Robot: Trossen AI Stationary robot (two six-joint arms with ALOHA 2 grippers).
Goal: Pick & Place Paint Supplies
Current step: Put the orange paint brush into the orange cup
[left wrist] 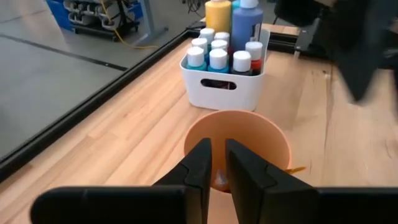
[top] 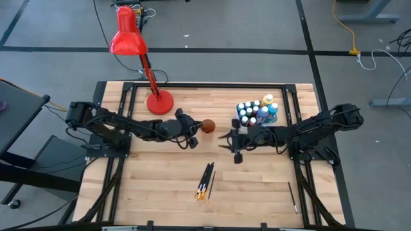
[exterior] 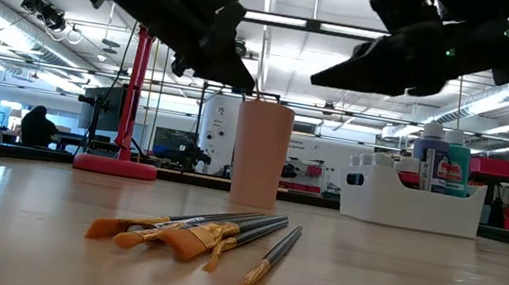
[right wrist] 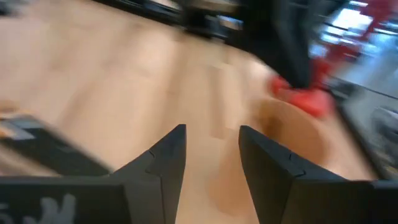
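Several paint bottles (top: 257, 110) stand upright in a white tub (left wrist: 224, 93) at the table's far right. A bundle of dark-handled paintbrushes (top: 205, 181) lies flat on the wood near the front middle, and one more brush (top: 292, 196) lies at the front right. My left gripper (left wrist: 219, 163) hovers just above the orange cup (left wrist: 239, 134). Its fingers stand a narrow gap apart with nothing between them. My right gripper (top: 226, 140) hangs open above the table between the cup and the tub, clear of both. Its wrist view shows bare wood between its fingers.
A red desk lamp stands on its round base (top: 159, 102) at the far left of the middle, its stem (exterior: 133, 94) rising just behind my left arm. Black frame rails (top: 302, 192) run along the table's sides. Bare wood lies around the brush bundle.
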